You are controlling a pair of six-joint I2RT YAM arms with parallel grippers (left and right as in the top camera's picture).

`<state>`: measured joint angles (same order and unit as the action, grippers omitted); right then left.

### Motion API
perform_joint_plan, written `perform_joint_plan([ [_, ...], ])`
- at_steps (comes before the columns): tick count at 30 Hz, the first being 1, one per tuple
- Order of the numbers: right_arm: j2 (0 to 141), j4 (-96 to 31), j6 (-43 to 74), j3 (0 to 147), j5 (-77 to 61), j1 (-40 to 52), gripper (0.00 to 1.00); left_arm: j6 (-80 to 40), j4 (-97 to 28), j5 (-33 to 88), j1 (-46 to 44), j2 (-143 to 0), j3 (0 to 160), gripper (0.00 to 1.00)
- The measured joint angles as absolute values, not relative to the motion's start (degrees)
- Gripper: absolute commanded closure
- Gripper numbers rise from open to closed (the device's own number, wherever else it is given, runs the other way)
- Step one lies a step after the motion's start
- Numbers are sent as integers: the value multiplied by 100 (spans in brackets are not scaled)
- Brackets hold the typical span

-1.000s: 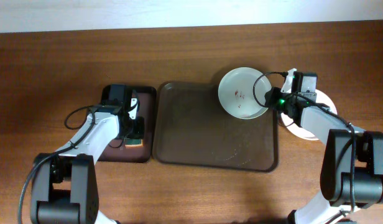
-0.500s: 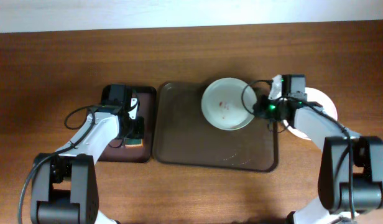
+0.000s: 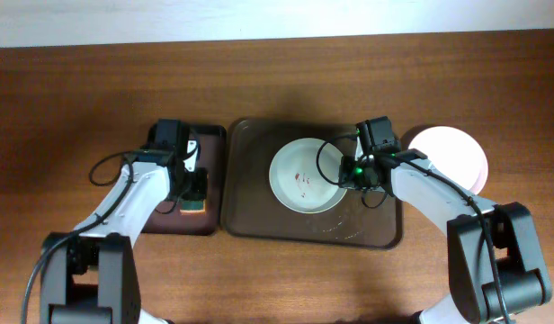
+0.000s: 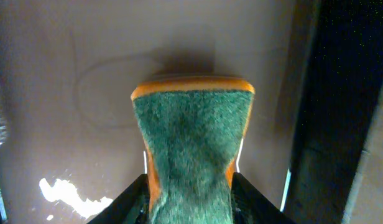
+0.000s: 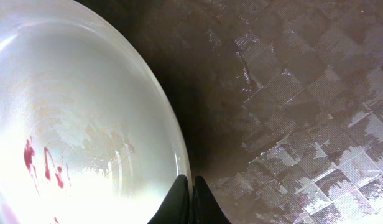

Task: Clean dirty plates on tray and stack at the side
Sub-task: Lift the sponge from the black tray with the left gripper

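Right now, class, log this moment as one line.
left tool: shut on sponge | right tool: shut on dirty plate rim | location: over tray

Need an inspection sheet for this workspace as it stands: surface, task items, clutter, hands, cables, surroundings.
Surface: brown wooden table, no spills seen.
Job's things: large tray, faint streaks; smeared plate over it, red marks in the middle; side plate on the table right of the tray, stack count unclear.
Clutter: small tray left of the large tray.
Hands: left hand shut on sponge; right hand shut on the smeared plate's rim.
Cables: black cable loops over the smeared plate.
Surroundings: pale wall.
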<state>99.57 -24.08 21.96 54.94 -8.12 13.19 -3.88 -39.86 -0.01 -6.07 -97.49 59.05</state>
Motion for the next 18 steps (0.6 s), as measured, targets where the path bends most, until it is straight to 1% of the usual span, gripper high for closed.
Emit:
perform_joint_plan([
  [3, 9957, -2408, 2206, 5494, -794, 1319, 96, -438, -4117, 19, -607, -9688, 5959, 66],
  [5, 9957, -2408, 2206, 5494, -794, 1319, 96, -460, -4117, 123, -607, -9688, 5959, 63],
  [7, 9957, -2408, 2209, 5494, -792, 1319, 96, -497, -4108, 167, -607, -9688, 5959, 63],
  [13, 9957, -2410, 2211, 5494, -794, 1319, 96, -530, -3662, 169, -607, -9688, 5710, 62],
  [18, 9957, -2410, 2209, 5494, -794, 1319, 96, -539, -3623, 126, -607, -9688, 5682, 64],
])
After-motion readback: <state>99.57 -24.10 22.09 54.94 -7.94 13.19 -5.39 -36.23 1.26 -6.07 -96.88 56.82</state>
